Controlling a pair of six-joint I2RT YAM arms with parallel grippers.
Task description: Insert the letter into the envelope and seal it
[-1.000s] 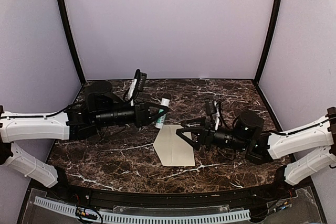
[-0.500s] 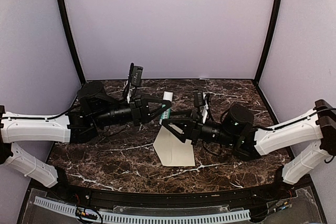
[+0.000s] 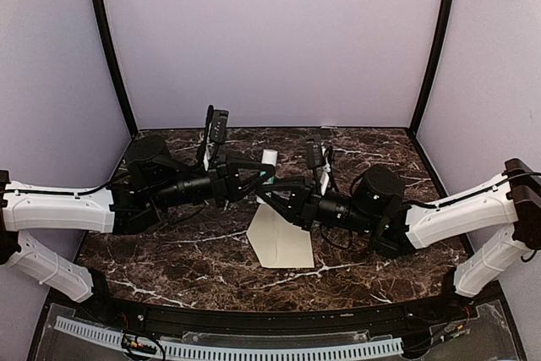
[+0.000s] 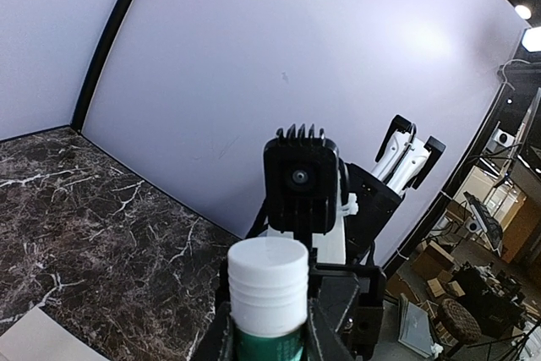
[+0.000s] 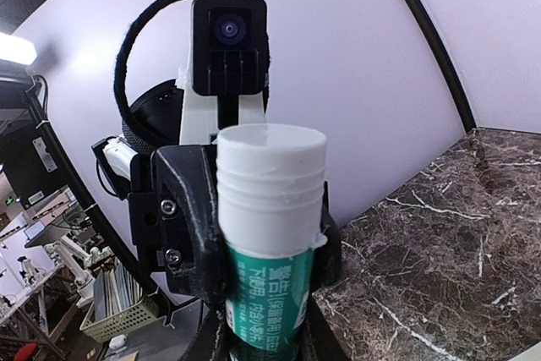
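**Top view.** Your two arms meet over the middle of the marble table point(image 3: 372, 151). The left gripper point(image 3: 262, 177) reaches in from the left and the right gripper point(image 3: 270, 191) from the right, their fingertips almost touching. Between them is a glue stick point(image 3: 269, 160), raised off the table, with a white end pointing up and a green body.

The envelope point(image 3: 281, 241) lies flat on the table just below and in front of the two grippers. Its pointed flap faces left, and neither gripper touches it.

**Left wrist view.** The left fingers point(image 4: 222, 340) sit tight against both sides of the stick's green body point(image 4: 269, 348), pinching it. The ridged white end point(image 4: 268, 279) stands up between them. You see the right wrist's camera point(image 4: 299, 179) straight behind it. A pale corner of the envelope point(image 4: 30, 344) shows at the lower left.

**Right wrist view.** The stick point(image 5: 270, 188) fills the centre, with a stepped white cap above a green label. The left gripper's black finger point(image 5: 188, 226) clasps it at mid-height, and the left wrist's camera point(image 5: 228, 31) sits above. The right jaws flank the base of the stick at the lower edge of the view. You cannot tell whether they press on it or stand slightly apart.
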